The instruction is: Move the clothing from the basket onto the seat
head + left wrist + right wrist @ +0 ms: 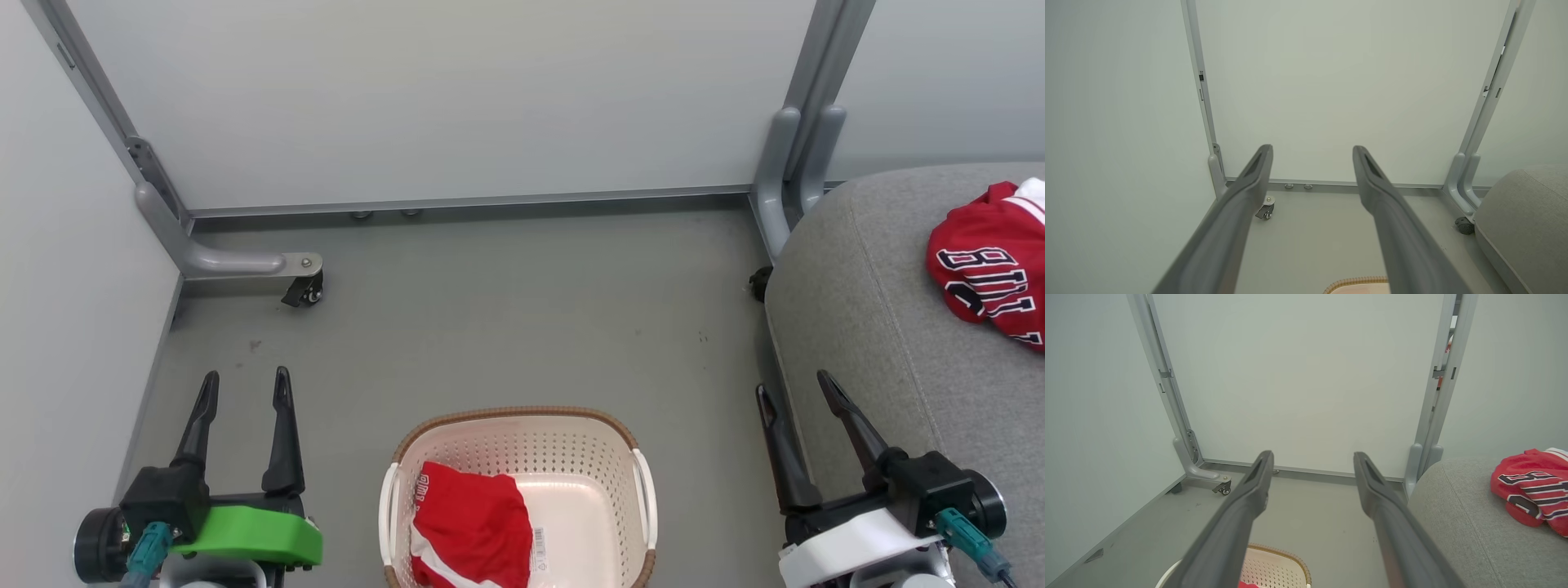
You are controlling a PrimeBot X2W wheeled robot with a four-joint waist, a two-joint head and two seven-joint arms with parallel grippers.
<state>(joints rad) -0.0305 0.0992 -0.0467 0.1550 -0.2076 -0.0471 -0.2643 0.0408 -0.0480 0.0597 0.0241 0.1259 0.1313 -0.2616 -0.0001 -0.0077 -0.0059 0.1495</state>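
Observation:
A red garment with white stripes (469,523) lies in the left half of the cream perforated basket (600,445) on the floor at bottom centre. On the light-grey seat (865,310) at the right lies another red garment with dark lettering (992,273), also visible in the right wrist view (1533,490). My left gripper (245,388) stands open left of the basket, nothing between its fingers (1249,179). Open too, my right gripper (796,388) hangs by the seat's left edge, right of the basket. The basket's rim peeks into both wrist views (1357,281) (1286,553).
Pale partition panels (457,98) close the space at back and left, on grey metal feet with castors (304,291). A second upright post (796,155) stands beside the seat's left corner. Grey floor (522,310) stretches between the basket and the back panel.

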